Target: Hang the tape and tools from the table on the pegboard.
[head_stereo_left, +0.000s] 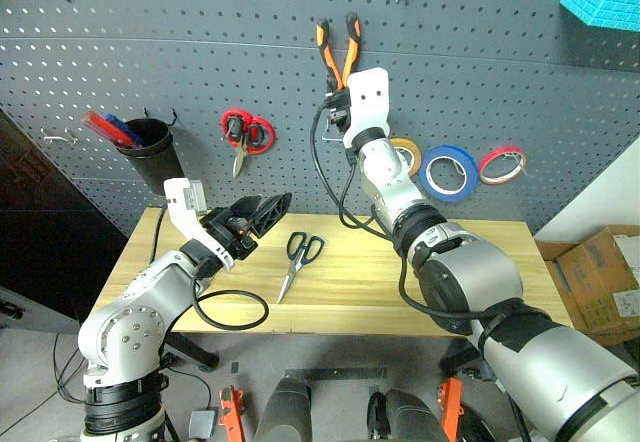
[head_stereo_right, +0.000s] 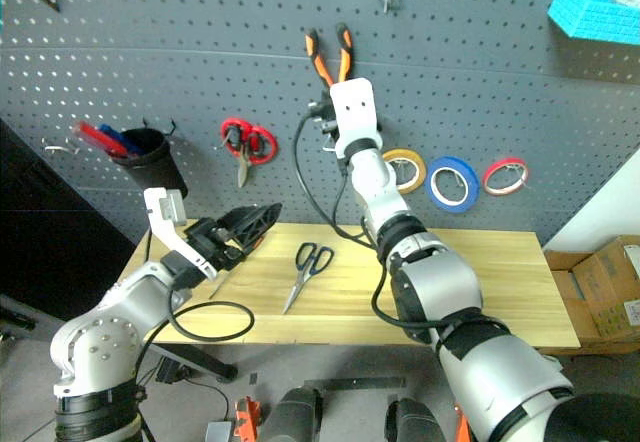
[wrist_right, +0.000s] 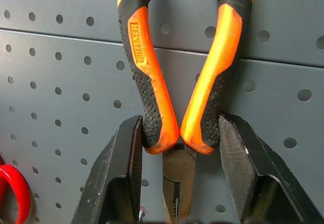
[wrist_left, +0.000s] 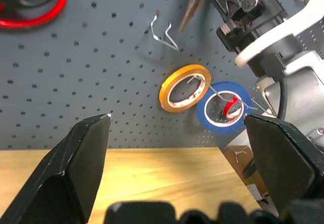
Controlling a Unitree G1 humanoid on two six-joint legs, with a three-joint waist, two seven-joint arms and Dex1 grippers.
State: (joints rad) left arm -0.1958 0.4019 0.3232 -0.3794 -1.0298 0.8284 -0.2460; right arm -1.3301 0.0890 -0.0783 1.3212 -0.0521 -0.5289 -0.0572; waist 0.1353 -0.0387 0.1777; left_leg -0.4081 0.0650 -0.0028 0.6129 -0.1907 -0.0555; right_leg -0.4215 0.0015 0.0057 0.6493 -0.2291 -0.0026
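The pliers (head_stereo_left: 337, 50) with orange-and-black handles stand against the dark grey pegboard (head_stereo_left: 200, 52), handles up and head down. My right gripper (wrist_right: 179, 133) is shut on the pliers (wrist_right: 152, 82) just above the joint, one finger against each handle. Whether a hook bears them I cannot tell. The dark-blue-handled scissors (head_stereo_left: 300, 258) lie closed on the pale wooden table (head_stereo_left: 480, 262), near its middle. My left gripper (head_stereo_left: 272, 207) hovers open and empty over the table's left part, left of the scissors. The blue tape (head_stereo_left: 450, 173) hangs on the pegboard, right of my right arm.
A yellow roll (head_stereo_left: 405, 150) and a red roll (head_stereo_left: 502, 164) hang either side of the blue tape. Red-handled scissors (head_stereo_left: 245, 134) and a black cup of pens (head_stereo_left: 145, 138) hang at the left. A bare hook (wrist_left: 164, 31) sticks out below the pliers. A cardboard box (head_stereo_left: 600, 282) stands right of the table.
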